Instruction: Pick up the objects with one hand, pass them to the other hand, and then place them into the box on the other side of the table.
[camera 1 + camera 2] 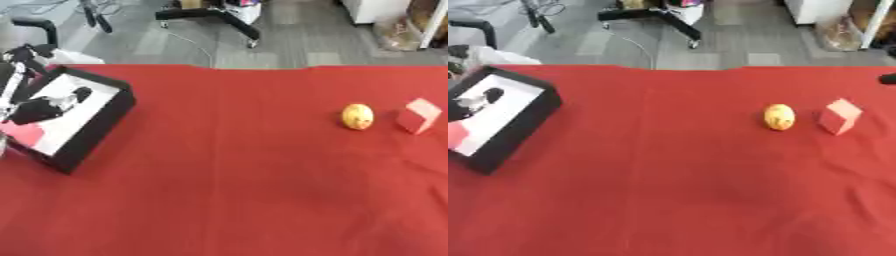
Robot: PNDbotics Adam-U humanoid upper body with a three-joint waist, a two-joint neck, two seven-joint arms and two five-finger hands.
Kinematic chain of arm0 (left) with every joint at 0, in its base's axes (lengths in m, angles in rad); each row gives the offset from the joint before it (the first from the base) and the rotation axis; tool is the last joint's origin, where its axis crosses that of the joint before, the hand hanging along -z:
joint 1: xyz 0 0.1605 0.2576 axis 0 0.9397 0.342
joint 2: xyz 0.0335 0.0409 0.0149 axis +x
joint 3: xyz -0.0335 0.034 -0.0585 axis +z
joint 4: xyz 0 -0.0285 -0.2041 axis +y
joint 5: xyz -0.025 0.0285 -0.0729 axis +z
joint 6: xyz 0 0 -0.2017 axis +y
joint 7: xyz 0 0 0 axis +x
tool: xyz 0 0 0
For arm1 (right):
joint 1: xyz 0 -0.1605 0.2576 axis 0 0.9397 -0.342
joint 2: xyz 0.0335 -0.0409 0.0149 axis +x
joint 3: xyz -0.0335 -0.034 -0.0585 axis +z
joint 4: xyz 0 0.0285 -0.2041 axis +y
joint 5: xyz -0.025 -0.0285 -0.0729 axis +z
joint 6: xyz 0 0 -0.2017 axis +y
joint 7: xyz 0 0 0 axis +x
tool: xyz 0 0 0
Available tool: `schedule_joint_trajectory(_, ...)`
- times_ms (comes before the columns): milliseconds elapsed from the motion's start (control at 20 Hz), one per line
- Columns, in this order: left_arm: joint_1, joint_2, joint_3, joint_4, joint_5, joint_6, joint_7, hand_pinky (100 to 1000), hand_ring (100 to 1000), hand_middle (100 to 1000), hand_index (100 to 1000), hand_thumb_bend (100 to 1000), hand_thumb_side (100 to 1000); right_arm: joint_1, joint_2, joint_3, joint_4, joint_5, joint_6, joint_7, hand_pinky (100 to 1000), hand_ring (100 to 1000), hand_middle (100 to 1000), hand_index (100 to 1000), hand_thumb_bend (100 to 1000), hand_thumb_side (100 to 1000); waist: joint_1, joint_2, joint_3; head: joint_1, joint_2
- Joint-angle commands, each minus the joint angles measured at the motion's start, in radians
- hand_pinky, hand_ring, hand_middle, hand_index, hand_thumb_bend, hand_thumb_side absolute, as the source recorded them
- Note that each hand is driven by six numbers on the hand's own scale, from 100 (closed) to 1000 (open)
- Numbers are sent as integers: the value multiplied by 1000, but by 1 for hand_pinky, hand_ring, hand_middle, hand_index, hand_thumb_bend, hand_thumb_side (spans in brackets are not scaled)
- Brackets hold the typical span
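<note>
A black box with a white inside stands at the table's left edge. My left hand hangs over its inside, black, with fingers stretched out and nothing held between them. A pink-red block lies in the box's near corner, just below that hand. Far to the right, a yellow round object rests on the red cloth. A pink-red cube sits beside it, a little further right. At the right border of the right eye view only a dark tip of my right hand shows.
The red tablecloth covers the whole table. Beyond the far edge is grey floor with a black chair base and white furniture. My left arm's silver links rise along the left border.
</note>
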Motion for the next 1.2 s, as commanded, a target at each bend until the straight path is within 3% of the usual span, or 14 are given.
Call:
schedule_joint_trajectory(50, 21, -71, 14, -110, 47, -4, 9, 576, 590, 701, 874, 570, 679, 6, -71, -26, 82, 43, -22, -4, 747, 923, 941, 874, 100, 536, -10, 3, 11, -64, 10)
schedule_joint_trajectory(250, 79, -151, 38, -216, 79, 26, 48, 556, 575, 676, 857, 563, 669, 23, -127, -24, 230, 54, -38, -3, 751, 930, 950, 880, 100, 560, -8, 11, 36, -160, 9)
schedule_joint_trajectory(550, 129, -221, 39, -309, 146, 23, 60, 538, 559, 655, 851, 532, 664, 29, -180, 21, 387, 249, -120, -5, 809, 1000, 1000, 938, 100, 642, -4, 16, 64, -241, -5)
schedule_joint_trajectory(600, 132, -229, 36, -317, 160, 20, 60, 536, 557, 653, 850, 567, 686, 27, -186, 27, 414, 293, -131, -8, 817, 1000, 1000, 943, 100, 558, -4, 16, 69, -251, -8)
schedule_joint_trajectory(650, 134, -233, 31, -324, 174, 15, 58, 536, 556, 653, 850, 530, 666, 24, -192, 34, 442, 338, -142, -12, 823, 1000, 1000, 946, 100, 642, -3, 17, 73, -261, -11)
schedule_joint_trajectory(850, 138, -238, 14, -345, 205, -1, 37, 537, 555, 654, 851, 545, 671, 10, -203, 52, 537, 469, -182, -29, 838, 1000, 1000, 952, 100, 628, 0, 22, 87, -285, -26)
schedule_joint_trajectory(900, 138, -240, 10, -349, 208, -4, 32, 537, 554, 653, 851, 524, 672, 7, -204, 57, 553, 491, -192, -30, 840, 1000, 1000, 953, 100, 664, 0, 23, 90, -290, -29)
schedule_joint_trajectory(1200, 134, -246, -10, -367, 229, -24, -1, 538, 552, 654, 853, 519, 677, -20, -205, 79, 606, 565, -234, -21, 848, 1000, 1000, 955, 100, 681, 6, 35, 111, -311, -46)
